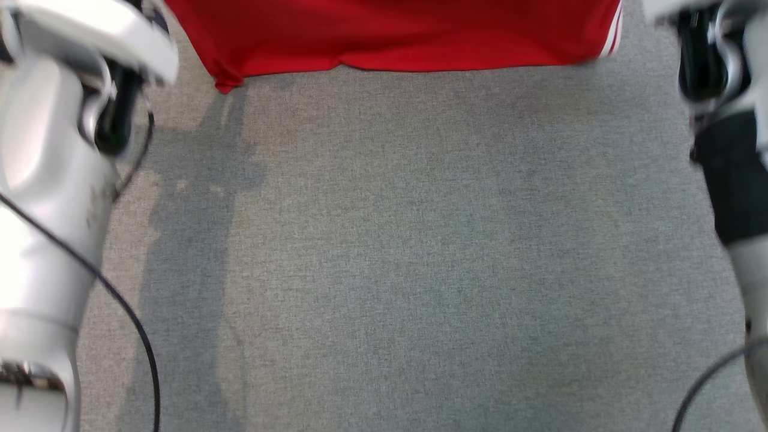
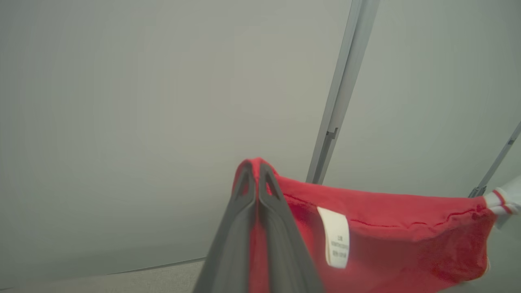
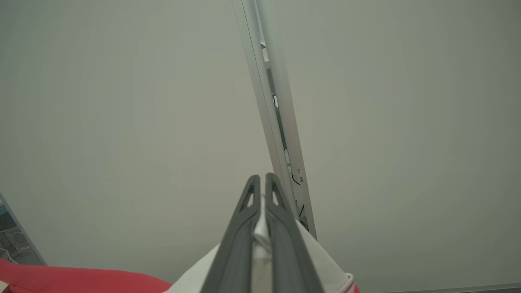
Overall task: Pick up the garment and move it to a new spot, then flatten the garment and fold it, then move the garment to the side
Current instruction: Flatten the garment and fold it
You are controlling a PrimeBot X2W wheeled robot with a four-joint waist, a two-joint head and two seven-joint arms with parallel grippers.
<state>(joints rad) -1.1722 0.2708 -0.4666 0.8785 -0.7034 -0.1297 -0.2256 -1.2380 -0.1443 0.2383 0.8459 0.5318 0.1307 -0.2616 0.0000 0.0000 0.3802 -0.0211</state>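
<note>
Head view showed the red garment [image 1: 396, 33] hanging spread over the grey surface [image 1: 420, 252], its upper part cut off. Wrist views had the left claw [image 2: 257, 171] clenched on a red top corner and the right claw [image 3: 259, 183] on white trim. Soft and limp, it seemed best held by those corners

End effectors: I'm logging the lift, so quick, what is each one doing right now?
Left end effector: closed, holding the red garment.
Right end effector: closed, holding the garment's white part.
</note>
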